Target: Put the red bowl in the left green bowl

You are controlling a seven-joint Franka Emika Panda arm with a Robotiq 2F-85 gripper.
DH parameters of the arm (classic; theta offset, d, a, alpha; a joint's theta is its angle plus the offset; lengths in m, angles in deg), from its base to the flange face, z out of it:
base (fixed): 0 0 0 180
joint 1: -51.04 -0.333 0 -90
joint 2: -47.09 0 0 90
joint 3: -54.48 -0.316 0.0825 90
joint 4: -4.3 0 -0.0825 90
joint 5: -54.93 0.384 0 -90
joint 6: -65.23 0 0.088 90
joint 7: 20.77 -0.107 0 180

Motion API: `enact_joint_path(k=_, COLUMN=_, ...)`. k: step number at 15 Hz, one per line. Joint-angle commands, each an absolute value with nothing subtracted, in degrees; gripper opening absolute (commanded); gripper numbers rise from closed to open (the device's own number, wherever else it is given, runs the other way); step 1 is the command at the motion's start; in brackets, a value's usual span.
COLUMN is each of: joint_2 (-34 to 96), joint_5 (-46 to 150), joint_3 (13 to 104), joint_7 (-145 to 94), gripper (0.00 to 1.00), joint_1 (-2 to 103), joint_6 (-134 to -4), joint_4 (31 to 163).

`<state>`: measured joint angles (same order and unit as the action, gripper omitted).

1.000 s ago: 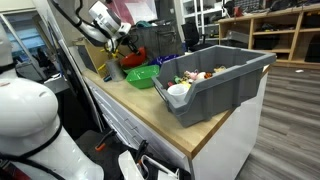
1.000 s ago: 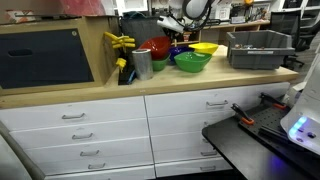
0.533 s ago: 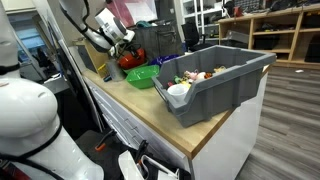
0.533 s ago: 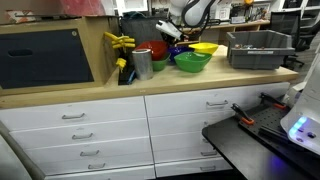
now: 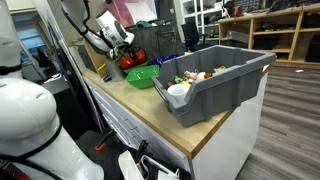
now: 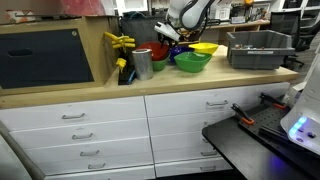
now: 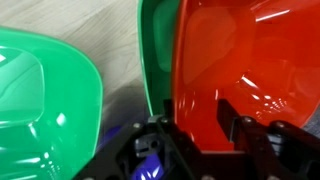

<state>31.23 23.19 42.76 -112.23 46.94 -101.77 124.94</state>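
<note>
The red bowl (image 7: 250, 60) sits tilted inside the left green bowl (image 7: 157, 50), whose rim shows just beside it. My gripper (image 7: 205, 125) straddles the red bowl's near rim, one finger outside and one inside, now opening. In both exterior views the gripper (image 5: 119, 44) (image 6: 164, 34) is just above the red bowl (image 5: 131, 61) (image 6: 158, 48) at the far end of the counter. A strip of the left green bowl (image 6: 160, 65) shows under the red one.
The other green bowl (image 7: 40, 110) (image 5: 143, 76) (image 6: 192, 62) sits close beside. A yellow bowl (image 6: 204, 47), a metal cup (image 6: 142, 63) and a large grey bin (image 5: 215, 75) with mixed items stand on the wooden counter (image 5: 150, 110).
The gripper has come down with the red bowl, from above the counter into the left green bowl. Over the last half second the gripper has moved a little down and sideways and begun to open.
</note>
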Motion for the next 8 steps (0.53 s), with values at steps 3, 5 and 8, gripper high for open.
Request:
enact_joint_path(k=3, joint_2=31.85, joint_5=26.79, joint_3=38.16, joint_7=-104.31, gripper=0.95, joint_1=48.23, joint_6=-100.16, joint_4=124.08)
enact_joint_path(k=5, joint_2=32.15, joint_5=28.88, joint_3=36.05, joint_7=-101.1, gripper=1.0, joint_1=48.88, joint_6=-98.28, joint_4=124.22)
enact_joint_path(k=8, joint_2=32.36, joint_5=31.71, joint_3=33.82, joint_7=-97.44, gripper=1.0, joint_1=49.33, joint_6=-94.55, joint_4=124.46)
